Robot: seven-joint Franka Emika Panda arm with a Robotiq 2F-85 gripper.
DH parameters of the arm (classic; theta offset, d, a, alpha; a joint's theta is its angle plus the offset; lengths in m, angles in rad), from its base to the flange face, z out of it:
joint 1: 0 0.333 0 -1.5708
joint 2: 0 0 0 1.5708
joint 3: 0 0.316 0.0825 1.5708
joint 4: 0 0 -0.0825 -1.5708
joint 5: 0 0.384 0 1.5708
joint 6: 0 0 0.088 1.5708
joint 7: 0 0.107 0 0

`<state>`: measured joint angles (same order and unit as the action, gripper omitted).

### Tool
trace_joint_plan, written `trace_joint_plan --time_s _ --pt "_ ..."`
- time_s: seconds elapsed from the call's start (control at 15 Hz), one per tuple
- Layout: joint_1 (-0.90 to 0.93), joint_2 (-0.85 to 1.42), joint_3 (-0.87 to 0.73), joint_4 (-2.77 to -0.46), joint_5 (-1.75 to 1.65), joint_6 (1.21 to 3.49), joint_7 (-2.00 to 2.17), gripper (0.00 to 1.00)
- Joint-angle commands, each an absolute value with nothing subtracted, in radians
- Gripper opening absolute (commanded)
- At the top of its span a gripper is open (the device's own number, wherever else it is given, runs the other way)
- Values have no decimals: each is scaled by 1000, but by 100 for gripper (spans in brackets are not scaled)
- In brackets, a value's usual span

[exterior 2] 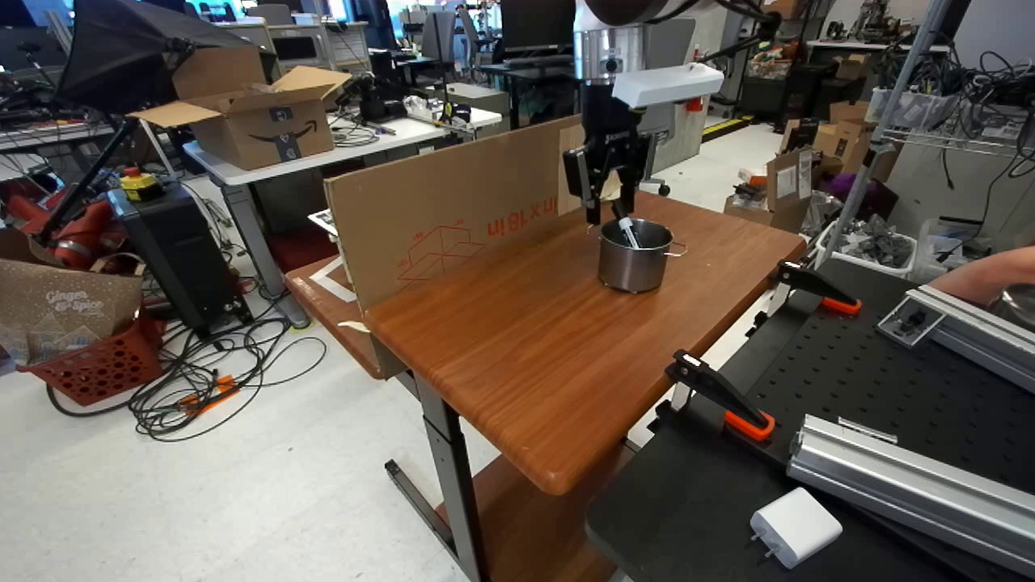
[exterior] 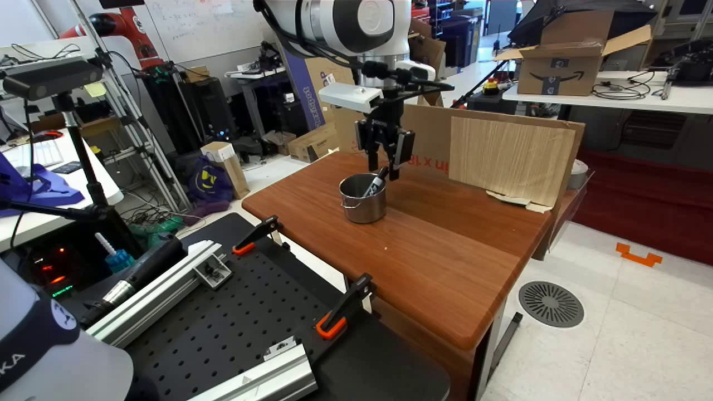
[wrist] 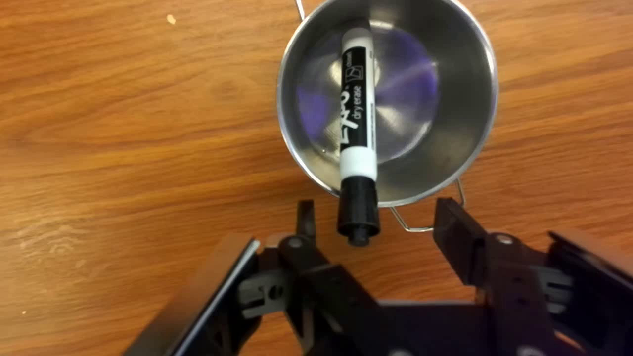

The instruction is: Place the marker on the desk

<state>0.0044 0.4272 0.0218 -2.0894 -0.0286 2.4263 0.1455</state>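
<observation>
The marker [wrist: 358, 104] is white and black with a black cap. It leans inside the grey metal cup [wrist: 465, 94], its cap sticking out over the rim; it also shows in both exterior views [exterior: 374, 185] [exterior 2: 628, 233]. The cup [exterior: 365, 209] stands upright on the reddish-brown desk [exterior: 440, 262]. My gripper [exterior: 383, 171] is pointing down above the cup's rim. In the wrist view the gripper [wrist: 376, 207] is open, with one finger on each side of the marker's cap and gaps on both sides. The marker's lower end sits in shadow inside the cup.
A cardboard panel [exterior 2: 453, 210] stands upright along one long side of the desk. A black perforated board [exterior: 239, 317] with orange-tipped clamps [exterior: 340, 312] adjoins the opposite side. The cup's wire handle [wrist: 418, 229] sticks out near the right finger in the wrist view.
</observation>
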Motion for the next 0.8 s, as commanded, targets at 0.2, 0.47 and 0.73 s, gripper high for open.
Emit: trace_joint_plan --time_s 0.2,0.47,0.73 --pt "13 442 14 -2056 -5 2400 134 12" --pt "12 439 15 -2055 -2 2398 133 5" --pt "7 426 17 -2062 4 2399 127 5"
